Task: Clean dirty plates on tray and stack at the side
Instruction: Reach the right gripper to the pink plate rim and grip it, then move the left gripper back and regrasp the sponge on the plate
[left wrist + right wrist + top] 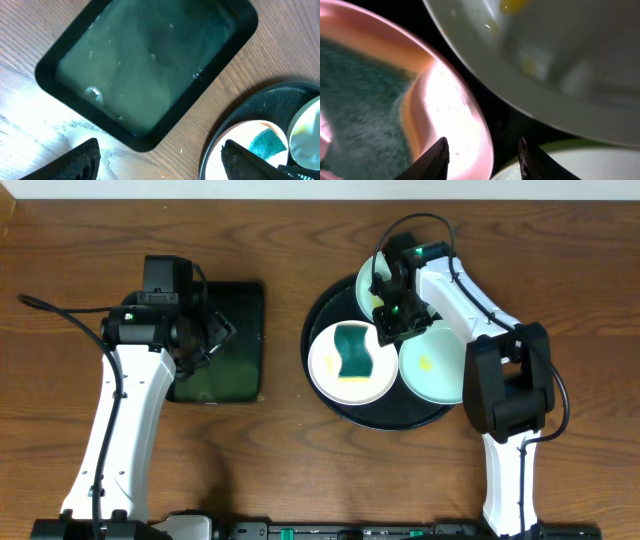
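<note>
The black round tray [390,416] holds three plates. The white plate [330,370] at its front left carries a green sponge [352,352]. One mint plate [440,370] with a yellow smear lies at the right. The other mint plate [367,280] lies at the back, partly hidden by my right arm. My right gripper [396,322] is open and low over the tray, in the gap between the plates. In the right wrist view its fingers [482,162] straddle the white plate's rim [445,110] and bare tray [505,120], below a smeared mint plate [560,60]. My left gripper [218,340] is open and empty.
A dark-green rectangular tray [235,300] lies left of the black tray, under my left gripper [160,167]. The left wrist view shows it [150,65] with wet streaks, plus the black tray's rim [260,97], the white plate [235,150] and the sponge [265,142]. The table is brown wood.
</note>
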You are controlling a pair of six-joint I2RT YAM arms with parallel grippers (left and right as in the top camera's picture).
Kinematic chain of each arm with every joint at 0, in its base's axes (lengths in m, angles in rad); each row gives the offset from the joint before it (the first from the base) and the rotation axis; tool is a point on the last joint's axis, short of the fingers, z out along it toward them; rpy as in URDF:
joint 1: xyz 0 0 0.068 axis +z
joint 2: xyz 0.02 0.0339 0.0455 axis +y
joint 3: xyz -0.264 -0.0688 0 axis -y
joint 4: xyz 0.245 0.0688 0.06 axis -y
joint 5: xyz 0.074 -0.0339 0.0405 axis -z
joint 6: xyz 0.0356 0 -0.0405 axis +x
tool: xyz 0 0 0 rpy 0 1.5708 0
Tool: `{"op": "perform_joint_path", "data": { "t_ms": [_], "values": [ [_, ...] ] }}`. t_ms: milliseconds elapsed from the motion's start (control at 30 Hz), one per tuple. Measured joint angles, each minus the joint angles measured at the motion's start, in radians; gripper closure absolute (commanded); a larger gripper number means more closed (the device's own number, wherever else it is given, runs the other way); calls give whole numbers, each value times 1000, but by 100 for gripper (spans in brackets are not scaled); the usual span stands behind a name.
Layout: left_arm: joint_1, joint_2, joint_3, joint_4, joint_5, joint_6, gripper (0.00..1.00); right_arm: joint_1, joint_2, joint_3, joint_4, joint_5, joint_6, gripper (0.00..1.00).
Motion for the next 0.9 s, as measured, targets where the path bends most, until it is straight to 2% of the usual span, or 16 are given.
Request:
{"op": "perform_joint_path", "data": {
  "t_ms": [100,233,467,667,833,900],
  "values": [
    [0,0,0,0,0,0,21,0,0,-33,26,0,-7,61],
    [0,0,0,2,5,12,21,1,0,-51,34,1,-13,71],
    [0,14,0,20,114,122,21,13,0,-51,49,8,-19,91],
    [-28,90,0,28,252,234,21,12,0,-51,53,26,-18,98],
    [-118,161,-4,60,310,278,22,12,-6,-66,72,24,-21,99],
    [-165,188,-5,88,323,288,27,12,-11,-76,81,24,-21,99]
  ]
}}
